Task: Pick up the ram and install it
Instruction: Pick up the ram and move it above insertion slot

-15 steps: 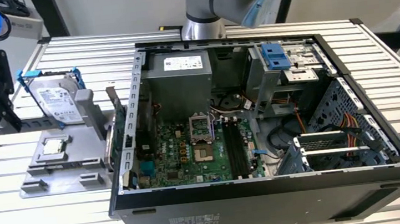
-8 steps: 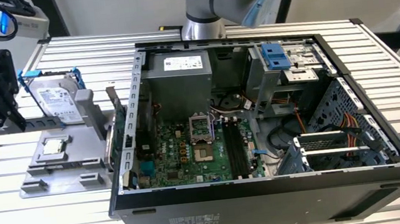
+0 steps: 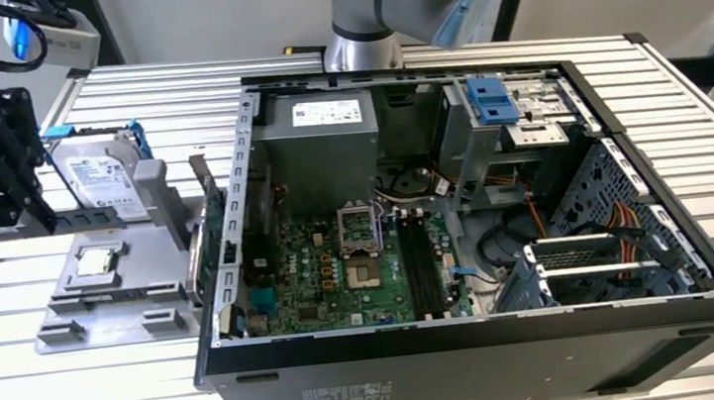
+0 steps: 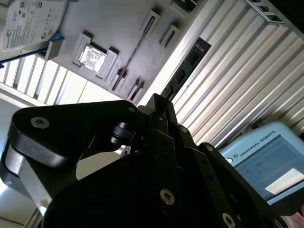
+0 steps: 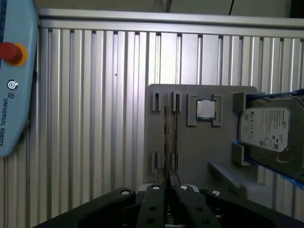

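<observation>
pincer (image 5: 169, 183) closed on the ram (image 4: 187, 69), near grey parts tray (image 5: 199, 147), white-labelled hard drive (image 5: 266, 128) standing in it

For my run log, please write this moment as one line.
gripper: shut on ram | place: near gray fixture, the exterior view's left of computer case | install: not yet done

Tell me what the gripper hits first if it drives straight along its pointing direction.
Probably the gray fixture plate, near its slot posts: the gripper, holding the ram, points down at it. The gap is unclear.
</observation>
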Action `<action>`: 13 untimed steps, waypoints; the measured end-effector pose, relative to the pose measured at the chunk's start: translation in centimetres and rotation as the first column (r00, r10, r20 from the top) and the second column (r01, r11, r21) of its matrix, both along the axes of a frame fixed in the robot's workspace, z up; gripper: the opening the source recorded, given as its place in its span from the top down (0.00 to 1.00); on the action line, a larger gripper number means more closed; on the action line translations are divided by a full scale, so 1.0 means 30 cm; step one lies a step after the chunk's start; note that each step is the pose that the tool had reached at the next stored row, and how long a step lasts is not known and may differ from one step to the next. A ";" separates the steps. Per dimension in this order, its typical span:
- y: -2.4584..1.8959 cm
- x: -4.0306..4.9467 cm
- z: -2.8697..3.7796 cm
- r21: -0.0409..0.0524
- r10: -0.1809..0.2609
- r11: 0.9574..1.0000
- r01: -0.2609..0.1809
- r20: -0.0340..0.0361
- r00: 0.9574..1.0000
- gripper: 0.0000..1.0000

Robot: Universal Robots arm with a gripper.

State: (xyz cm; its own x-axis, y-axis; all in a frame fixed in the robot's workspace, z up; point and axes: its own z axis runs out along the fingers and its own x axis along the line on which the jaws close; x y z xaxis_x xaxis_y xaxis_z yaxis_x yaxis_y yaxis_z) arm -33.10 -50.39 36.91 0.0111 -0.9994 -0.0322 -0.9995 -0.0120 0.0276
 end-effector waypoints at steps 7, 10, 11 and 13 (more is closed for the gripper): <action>0.000 0.026 0.000 0.000 0.000 1.000 0.000 0.000 1.000 1.00; 0.000 0.039 0.000 0.000 0.000 1.000 0.000 0.000 1.000 1.00; 0.000 0.043 0.000 0.000 0.000 1.000 0.000 0.000 1.000 1.00; 0.000 0.053 0.000 0.000 0.000 1.000 0.000 0.000 1.000 1.00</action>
State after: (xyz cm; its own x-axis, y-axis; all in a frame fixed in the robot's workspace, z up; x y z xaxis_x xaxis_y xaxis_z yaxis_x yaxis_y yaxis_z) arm -31.52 -50.39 36.91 0.0111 -0.9994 -0.0322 -0.9995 -0.0120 0.0276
